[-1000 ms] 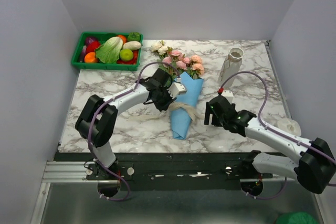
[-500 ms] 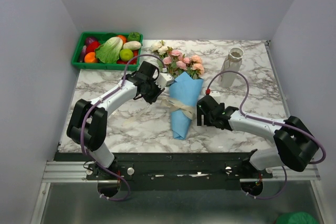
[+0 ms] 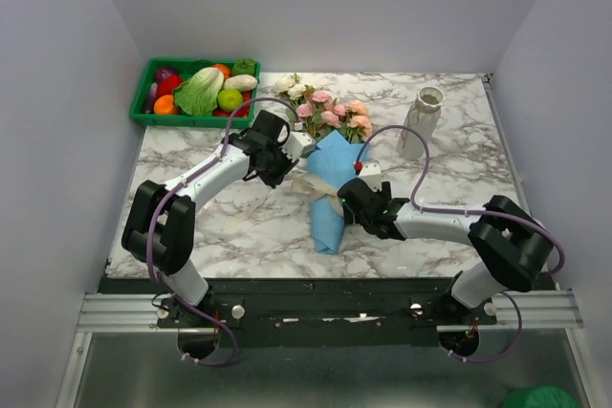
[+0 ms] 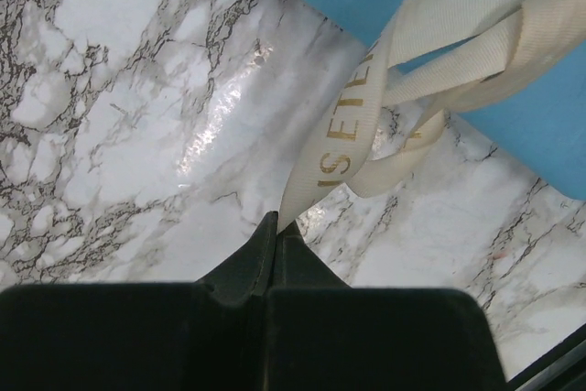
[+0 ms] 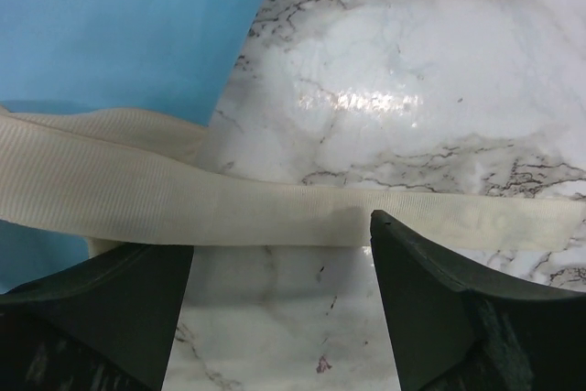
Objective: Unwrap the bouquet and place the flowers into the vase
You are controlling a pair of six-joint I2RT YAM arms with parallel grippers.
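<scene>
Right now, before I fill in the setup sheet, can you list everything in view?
bouquet: one, blue paper cone, lying mid-table
flowers: one bunch, pink, peach and cream, at the cone's far end
ribbon: one, beige, tied round the cone
vase: one, pale grey-beige, upright, far right
crate: one, green, far left
toy vegetables: several, mixed colours, in the crate
table: one, white marble
left end effector: one, black, shut on a ribbon tail
right end effector: one, black, open astride a ribbon tail

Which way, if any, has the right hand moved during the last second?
Yes: the right hand moved leftward, farther from the vase, reaching the ribbon on the bouquet.
</scene>
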